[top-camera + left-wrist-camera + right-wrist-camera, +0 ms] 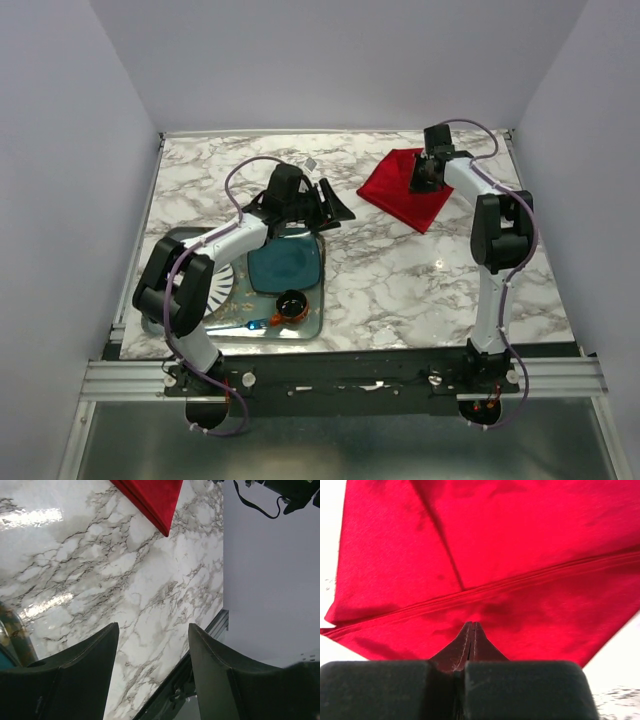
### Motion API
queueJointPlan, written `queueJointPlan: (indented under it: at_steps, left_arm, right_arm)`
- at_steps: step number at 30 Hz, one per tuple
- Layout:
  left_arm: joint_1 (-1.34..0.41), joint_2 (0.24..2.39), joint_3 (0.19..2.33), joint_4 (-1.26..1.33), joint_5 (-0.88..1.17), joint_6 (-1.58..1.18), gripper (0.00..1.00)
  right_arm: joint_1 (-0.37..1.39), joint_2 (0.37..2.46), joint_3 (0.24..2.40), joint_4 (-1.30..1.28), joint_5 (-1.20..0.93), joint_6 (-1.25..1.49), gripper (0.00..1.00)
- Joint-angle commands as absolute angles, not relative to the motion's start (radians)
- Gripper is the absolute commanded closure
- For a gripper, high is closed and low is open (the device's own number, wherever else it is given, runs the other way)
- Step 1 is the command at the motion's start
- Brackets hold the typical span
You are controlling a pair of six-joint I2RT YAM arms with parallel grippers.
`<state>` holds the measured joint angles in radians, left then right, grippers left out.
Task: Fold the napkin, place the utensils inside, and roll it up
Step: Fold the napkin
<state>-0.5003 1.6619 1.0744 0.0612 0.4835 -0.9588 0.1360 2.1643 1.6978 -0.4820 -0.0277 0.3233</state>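
napkin: one o'clock, folded over, not rolled
right gripper: shut, empty, just above napkin
left gripper: released, empty
utensils: not yet inside

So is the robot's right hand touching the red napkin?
Not touching. The right wrist view shows the right hand closed on nothing just above the napkin, with red cloth lying flat beneath its fingertips.

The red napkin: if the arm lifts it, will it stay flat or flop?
Probably floppy: the napkin shows soft creases and layered folded edges, so it should drape from wherever the right gripper pinches it. Likely light, being thin cloth. It may slide on the glossy marble table.
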Motion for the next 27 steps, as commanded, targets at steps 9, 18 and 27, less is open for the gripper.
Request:
queueJointPlan:
  at_steps: [9,18,27]
  left_arm:
    - [-0.532,1.718,1.160,0.092,0.509,-0.982,0.34]
    - [-0.532,1.715,1.177,0.098,0.514,-0.993,0.34]
    - [-0.532,1.707,1.160,0.106,0.511,-0.988,0.34]
  right_arm:
    - [0.153,2.236,1.799,-0.586,-0.061,0.308,0.99]
    - [0.153,2.272,1.882,-0.693,-0.049,0.279,0.99]
    - [0.221,2.054,1.732,-0.572,0.156,-0.054,0.46]
